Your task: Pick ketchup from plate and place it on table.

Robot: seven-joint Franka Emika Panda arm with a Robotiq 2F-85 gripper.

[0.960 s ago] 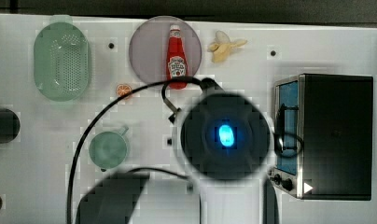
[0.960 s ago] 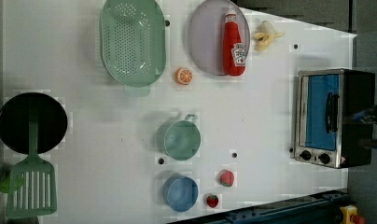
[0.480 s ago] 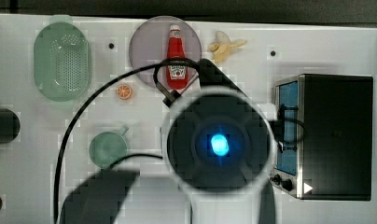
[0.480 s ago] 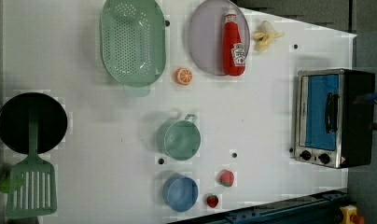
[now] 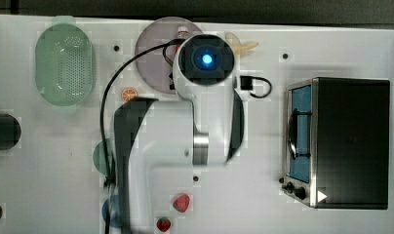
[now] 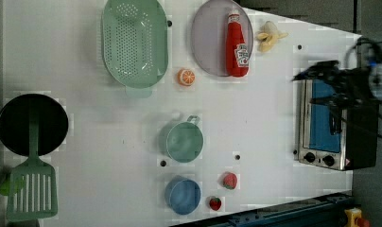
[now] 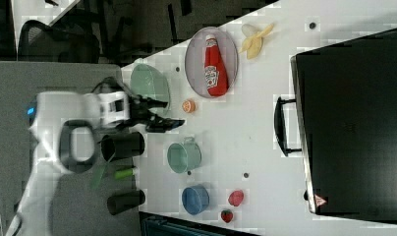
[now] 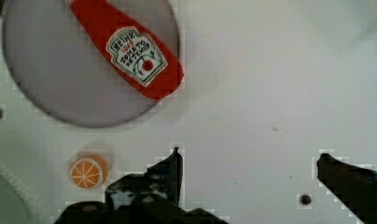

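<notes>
One ketchup (image 6: 237,45) bottle lies flat on one plate (image 6: 209,42), on a counter (image 6: 255,118) with two cups and two strawberries. End effector (image 8: 247,163) hangs above, fingers wide apart, empty.

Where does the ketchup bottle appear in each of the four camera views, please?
Top view: ketchup, top centre, mostly under the arm.
Left view, top, right of centre.
Right view, upper centre.
Wrist view, lying tilted.
Shared landmark: it lies on the plate.

White table (image 6: 108,127) – plate (image 6: 208,42), basket (image 6: 132,42), oven (image 6: 328,123).
</notes>
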